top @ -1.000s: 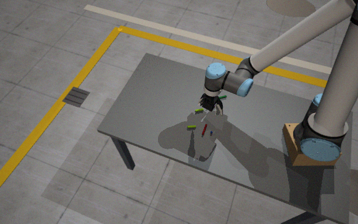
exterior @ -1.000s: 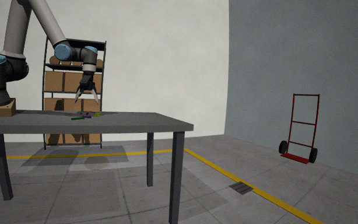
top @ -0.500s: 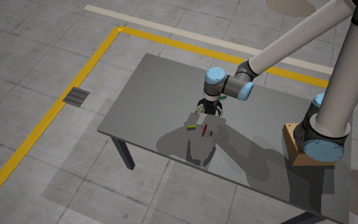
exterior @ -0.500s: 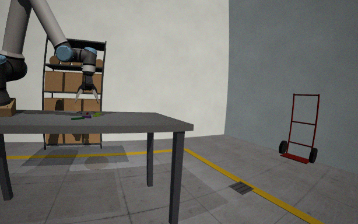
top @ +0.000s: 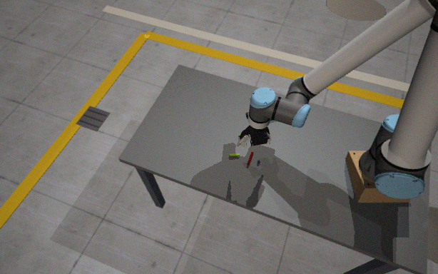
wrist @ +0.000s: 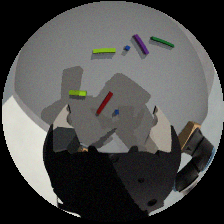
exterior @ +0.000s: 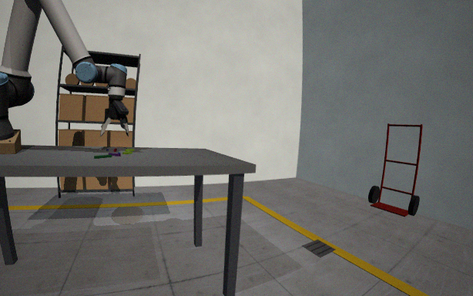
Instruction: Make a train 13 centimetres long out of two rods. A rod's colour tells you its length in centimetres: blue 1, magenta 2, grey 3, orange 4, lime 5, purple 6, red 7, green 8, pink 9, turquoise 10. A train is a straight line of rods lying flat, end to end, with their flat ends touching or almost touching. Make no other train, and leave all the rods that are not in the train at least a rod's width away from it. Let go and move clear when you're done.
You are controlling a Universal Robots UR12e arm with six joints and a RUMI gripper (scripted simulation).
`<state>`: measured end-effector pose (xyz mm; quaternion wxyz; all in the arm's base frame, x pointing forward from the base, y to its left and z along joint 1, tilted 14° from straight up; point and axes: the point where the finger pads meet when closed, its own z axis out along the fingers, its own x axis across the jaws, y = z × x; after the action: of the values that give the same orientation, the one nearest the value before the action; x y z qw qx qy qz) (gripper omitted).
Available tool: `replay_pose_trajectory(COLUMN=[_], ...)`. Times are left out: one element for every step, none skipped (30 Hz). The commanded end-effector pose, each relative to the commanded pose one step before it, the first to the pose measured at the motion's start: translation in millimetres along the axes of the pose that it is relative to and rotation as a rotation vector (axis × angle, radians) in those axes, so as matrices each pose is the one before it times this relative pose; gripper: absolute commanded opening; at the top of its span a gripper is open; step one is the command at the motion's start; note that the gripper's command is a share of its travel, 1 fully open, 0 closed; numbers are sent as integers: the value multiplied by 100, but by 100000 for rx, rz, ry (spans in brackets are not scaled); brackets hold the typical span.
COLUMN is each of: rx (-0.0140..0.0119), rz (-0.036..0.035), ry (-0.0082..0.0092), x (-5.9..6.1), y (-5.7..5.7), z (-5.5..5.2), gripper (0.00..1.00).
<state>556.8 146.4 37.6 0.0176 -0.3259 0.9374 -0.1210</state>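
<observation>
My gripper [top: 255, 143] [exterior: 115, 135] [wrist: 112, 105] is open and empty, pointing down high above the table. Below it, a red rod [top: 250, 159] [wrist: 104, 103] lies slanted, with a blue rod [top: 258, 161] [wrist: 116, 112] close beside it. A lime rod [top: 234, 155] [wrist: 77, 93] lies to their left. Farther off in the wrist view are a second lime rod [wrist: 104, 51], a second blue rod [wrist: 127, 48], a purple rod [wrist: 140, 44] [exterior: 115, 154] and a green rod [wrist: 162, 42] [exterior: 102, 156]. All lie apart. The arm hides the purple and green rods in the top view.
The grey table [top: 160, 143] [exterior: 173, 159] carries the wooden arm base [top: 378, 195] [exterior: 13, 146] at one end. A shelf with boxes [exterior: 71, 108] stands behind the table, and a red hand truck [exterior: 401, 163] stands off on the floor.
</observation>
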Motion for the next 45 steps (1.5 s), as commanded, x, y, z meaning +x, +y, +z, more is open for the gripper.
replay_pose_trajectory(rx=[-42, 9, 8, 8, 7, 6, 5, 5, 4, 4, 3, 2, 0, 0, 2, 1, 1, 1, 0, 0, 0, 0, 0, 0, 0, 0, 0, 0, 0, 0, 0, 0, 0, 0, 0, 0, 0, 0, 0, 0, 0, 0, 0, 0, 0], rz=[-10313, -1532, -1400, -1270, -1144, -1022, -904, -791, -683, -581, -485, -396, 0, 0, -314, -241, -176, -120, -75, -39, -15, -2, 0, 0, 0, 0, 0, 0, 0, 0, 0, 0, 0, 0, 0, 0, 0, 0, 0, 0, 0, 0, 0, 0, 0], ry=[-372, 1, 1, 1, 1, 1, 1, 1, 1, 1, 1, 1, 0, 0, 0, 0, 0, 0, 0, 0, 0, 0, 0, 0, 0, 0, 0, 0, 0, 0, 0, 0, 0, 0, 0, 0, 0, 0, 0, 0, 0, 0, 0, 0, 0], x=[-416, -66, -61, -57, -52, -47, -42, -37, -32, -28, -23, -19, 0, 0, -15, -12, -9, -6, -4, -2, -1, 0, 0, 0, 0, 0, 0, 0, 0, 0, 0, 0, 0, 0, 0, 0, 0, 0, 0, 0, 0, 0, 0, 0, 0], y=[623, 100, 91, 82, 74, 66, 58, 50, 43, 37, 31, 25, 0, 0, 20, 15, 11, 8, 5, 2, 1, 0, 0, 0, 0, 0, 0, 0, 0, 0, 0, 0, 0, 0, 0, 0, 0, 0, 0, 0, 0, 0, 0, 0, 0], z=[-59, -1, -1, -1, -1, -1, -1, -1, -1, -1, 0, 0, 0, 0, 0, 0, 0, 0, 0, 0, 0, 0, 0, 0, 0, 0, 0, 0, 0, 0, 0, 0, 0, 0, 0, 0, 0, 0, 0, 0, 0, 0, 0, 0, 0], gripper=[100, 100, 100, 100, 100, 100, 100, 100, 100, 100, 100, 100, 100, 100, 100, 100, 100, 100, 100, 100, 100, 100, 100, 100, 100, 100, 100, 100, 100, 100, 100, 100, 100, 100, 100, 100, 100, 100, 100, 100, 100, 100, 100, 100, 100])
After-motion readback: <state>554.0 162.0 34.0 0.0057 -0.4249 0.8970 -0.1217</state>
